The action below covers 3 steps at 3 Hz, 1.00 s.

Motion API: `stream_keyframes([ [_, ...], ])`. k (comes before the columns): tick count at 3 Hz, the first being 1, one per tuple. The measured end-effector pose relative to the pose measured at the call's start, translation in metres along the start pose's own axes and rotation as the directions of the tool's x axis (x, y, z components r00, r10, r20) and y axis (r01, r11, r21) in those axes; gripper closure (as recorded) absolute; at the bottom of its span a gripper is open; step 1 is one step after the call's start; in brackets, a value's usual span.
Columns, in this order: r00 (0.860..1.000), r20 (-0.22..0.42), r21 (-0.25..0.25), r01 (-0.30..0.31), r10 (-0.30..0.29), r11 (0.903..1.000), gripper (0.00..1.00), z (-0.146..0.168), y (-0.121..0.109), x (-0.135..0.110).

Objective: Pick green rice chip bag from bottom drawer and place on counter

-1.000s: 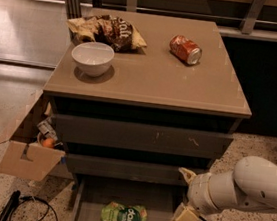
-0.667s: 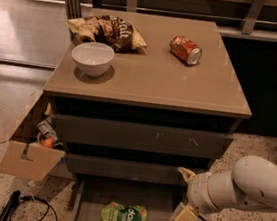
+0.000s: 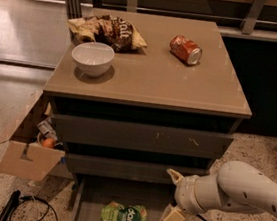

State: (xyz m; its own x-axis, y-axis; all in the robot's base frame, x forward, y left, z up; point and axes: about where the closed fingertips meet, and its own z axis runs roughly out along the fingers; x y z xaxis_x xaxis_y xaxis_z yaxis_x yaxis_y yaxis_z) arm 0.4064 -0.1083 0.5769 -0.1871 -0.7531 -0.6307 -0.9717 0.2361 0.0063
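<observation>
The green rice chip bag [image 3: 124, 217] lies flat on the grey floor of the bottom drawer [image 3: 92, 197], which is pulled out at the foot of the cabinet. My gripper [image 3: 172, 199] hangs over the drawer's right side, to the right of the bag and apart from it. Its two cream fingers [image 3: 170, 219] are spread wide apart and hold nothing. The tan counter [image 3: 152, 76] is the cabinet's top, well above the gripper.
On the counter stand a white bowl [image 3: 92, 58], a brown-and-cream chip bag [image 3: 109, 30] and a red can [image 3: 185, 49] on its side. An open cardboard box [image 3: 26, 144] with clutter sits left of the cabinet. A black cable [image 3: 30, 210] lies on the floor.
</observation>
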Motion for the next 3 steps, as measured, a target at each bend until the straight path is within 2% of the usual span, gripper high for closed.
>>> stream_keyframes([
  [1,0.999,0.05,0.017,0.018,-0.019,0.9997,0.0,0.034,-0.002,0.006],
  [2,0.992,0.129,0.006,0.015,-0.016,0.9999,0.0,0.111,0.023,0.037],
  [3,0.991,0.129,0.0,0.019,-0.019,0.9998,0.0,0.118,0.023,0.036],
])
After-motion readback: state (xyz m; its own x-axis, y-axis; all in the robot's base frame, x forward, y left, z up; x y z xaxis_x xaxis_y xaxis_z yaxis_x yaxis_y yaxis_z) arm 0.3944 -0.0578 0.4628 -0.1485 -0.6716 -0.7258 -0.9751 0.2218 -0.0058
